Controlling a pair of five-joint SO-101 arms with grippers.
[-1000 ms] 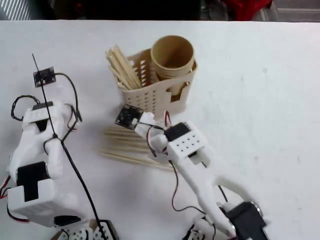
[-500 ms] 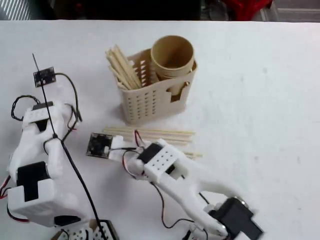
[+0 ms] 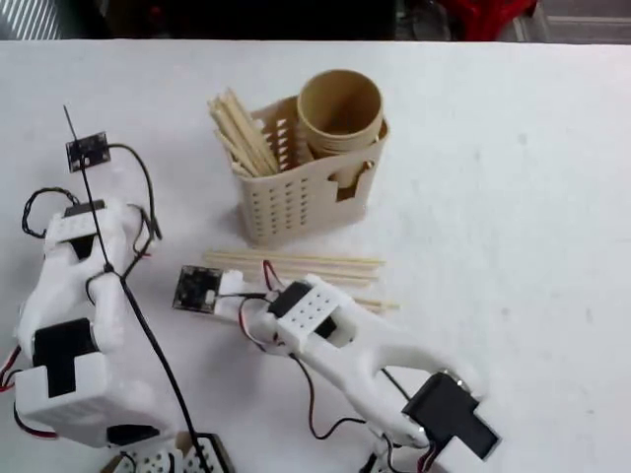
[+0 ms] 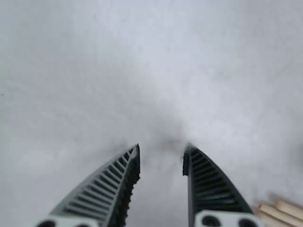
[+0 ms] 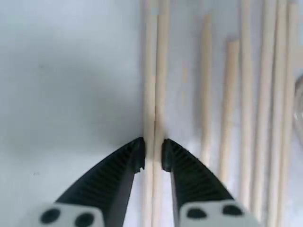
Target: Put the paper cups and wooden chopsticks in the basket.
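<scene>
Since leaving the basket [image 3: 296, 202], the right end effector [image 5: 153, 144] clamps two chopsticks [image 5: 150, 71]; left end effector [image 4: 162, 147] gapes open.

The flat white table [image 3: 513, 177] is lit brightly and evenly from overhead, almost washed out, while the room past its far edge lies dark. The cream perforated plastic basket [image 3: 306, 202] throws only a faint, soft-edged shadow at its foot. Close in, a small smudge of shadow sits on the table just past the left gripper [image 4: 161, 156], and the pale wooden chopsticks [image 5: 156, 71] at the right gripper [image 5: 152, 153] carry thin grey shadows alongside.
</scene>
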